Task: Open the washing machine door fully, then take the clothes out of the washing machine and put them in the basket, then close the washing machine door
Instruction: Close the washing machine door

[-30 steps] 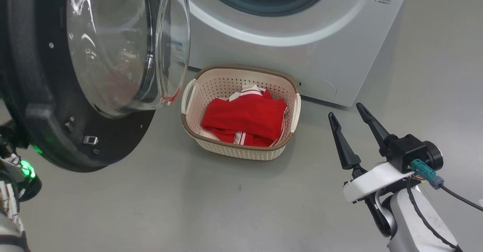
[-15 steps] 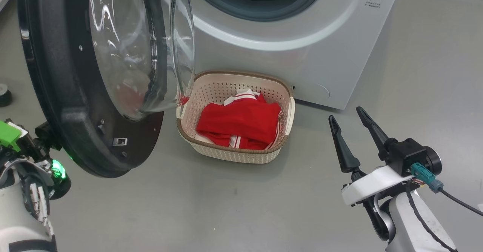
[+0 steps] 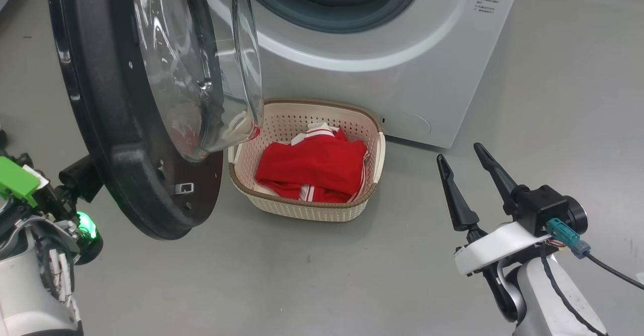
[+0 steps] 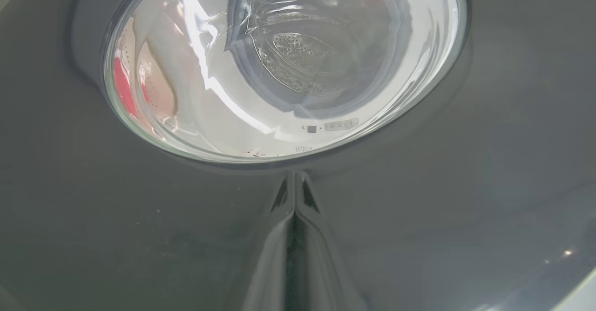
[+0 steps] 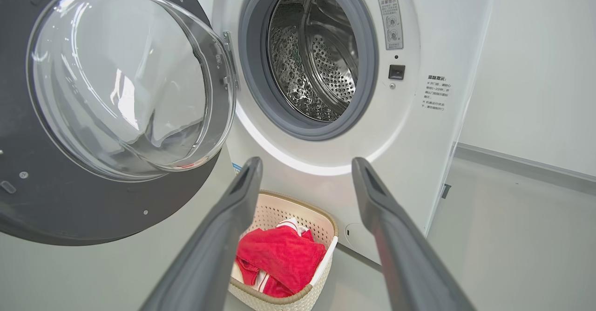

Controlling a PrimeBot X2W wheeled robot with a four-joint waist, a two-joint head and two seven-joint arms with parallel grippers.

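The left gripper (image 4: 294,199) is seen fully closed, its two fingers pressed together with nothing between them. The tips are set against the glossy dark outer face of the washing machine door (image 4: 139,236), where they meet their own reflection. Just beyond the tips the door's domed glass is reached, and through it a warped drum mouth and a smear of red are glimpsed. In the head view those fingers are hidden behind the door. The left wrist block (image 3: 80,177) is shown at the door's lower outer edge, and the door is shown swung out from the washing machine (image 3: 362,44), its glass bowl overlapping the left handle of the basket (image 3: 307,210). The right gripper (image 3: 459,152) is held wide open and empty above the floor (image 3: 302,275), well apart from everything. The basket is found ahead of it and to its left, just before the machine's front, with the clothes (image 3: 312,165) heaped inside. In the right wrist view the basket and its red heap are framed low between the spread fingers (image 5: 219,236). Higher up, the perforated steel drum (image 5: 321,55) is seen through the grey-rimmed mouth — a depth the head view crops at its top edge — with the door's inner side to the left of those fingers.
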